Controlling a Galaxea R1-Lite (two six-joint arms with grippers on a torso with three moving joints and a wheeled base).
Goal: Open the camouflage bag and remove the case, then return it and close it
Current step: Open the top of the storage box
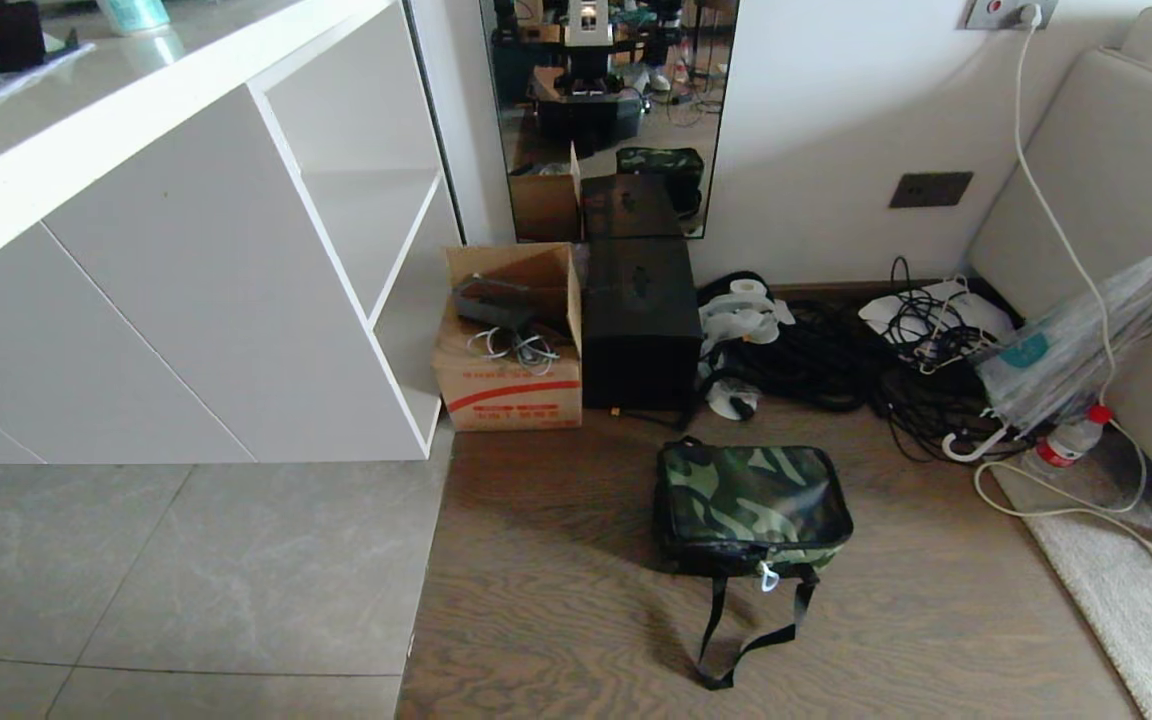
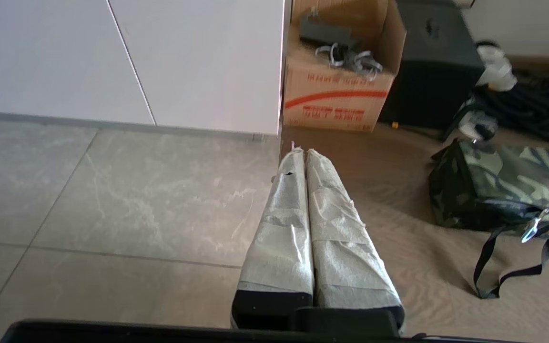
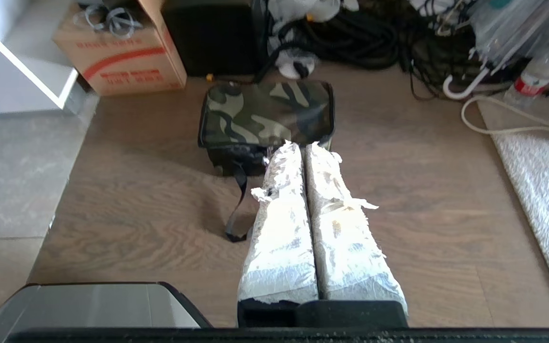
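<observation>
The camouflage bag (image 1: 751,505) lies closed on the wooden floor, its black strap (image 1: 751,630) trailing toward me. It also shows in the left wrist view as the bag (image 2: 503,186) and in the right wrist view as the bag (image 3: 267,114). The case is hidden. My left gripper (image 2: 302,152) is shut, its tape-wrapped fingers pressed together, held over the floor to the bag's left. My right gripper (image 3: 298,146) is shut too, hanging in front of the bag's near edge with nothing in it. Neither arm appears in the head view.
A brown cardboard box (image 1: 511,345) with a red stripe and a black cube-shaped box (image 1: 639,320) stand behind the bag. A white cabinet (image 1: 186,280) is at the left. Tangled cables (image 1: 896,370), a water bottle (image 1: 1071,440) and a pale rug (image 1: 1126,590) crowd the right.
</observation>
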